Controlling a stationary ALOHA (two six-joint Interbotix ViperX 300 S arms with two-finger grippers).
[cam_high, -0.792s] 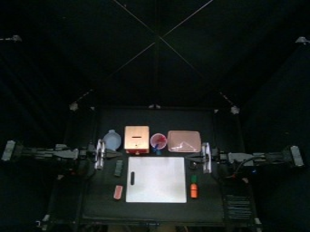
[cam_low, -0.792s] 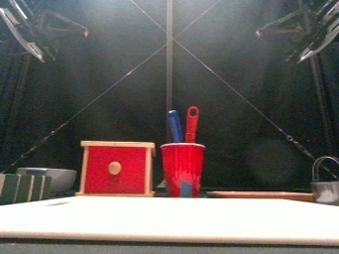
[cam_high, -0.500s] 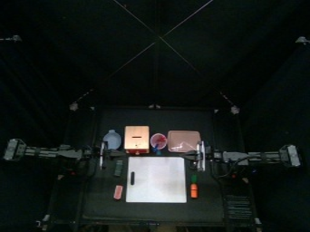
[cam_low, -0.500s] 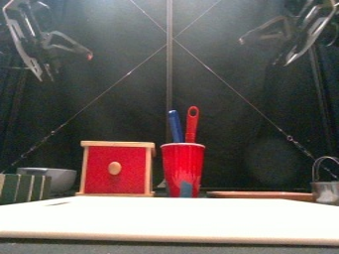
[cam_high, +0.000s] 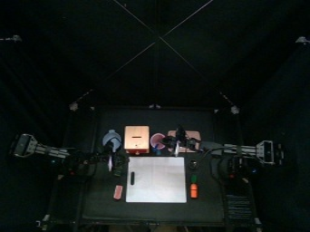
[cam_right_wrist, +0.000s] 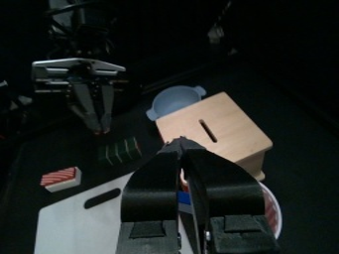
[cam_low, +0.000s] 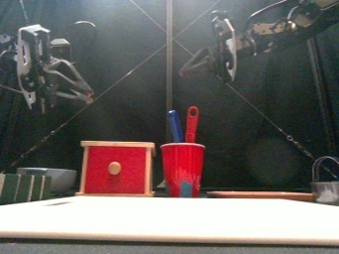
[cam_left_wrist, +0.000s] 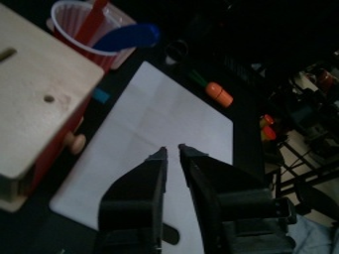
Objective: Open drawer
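Observation:
The drawer (cam_high: pixel 137 139) is a small orange-tan box at the back of the table, with a red front and a pale knob (cam_low: pixel 115 169). It also shows in the left wrist view (cam_left_wrist: pixel 34 109) and the right wrist view (cam_right_wrist: pixel 216 134). My left gripper (cam_low: pixel 51 74) hangs high above and to the left of it, jaws part open and empty (cam_left_wrist: pixel 172 153). My right gripper (cam_low: pixel 219 55) hangs high above the red cup, right of the drawer, jaws together and empty (cam_right_wrist: pixel 179 147). Neither touches the drawer.
A red cup (cam_low: pixel 181 169) with a blue and a red utensil stands right of the drawer. A white sheet (cam_high: pixel 158 178) lies in front. A pale blue bowl (cam_high: pixel 111 140) sits left, a pinkish-beige square (cam_high: pixel 184 140) right. An orange toy carrot and a red eraser (cam_high: pixel 118 191) flank the sheet.
Both arms have swung in from the table's sides toward the middle, and the left one has come lower. The drawer and the other things have not moved.

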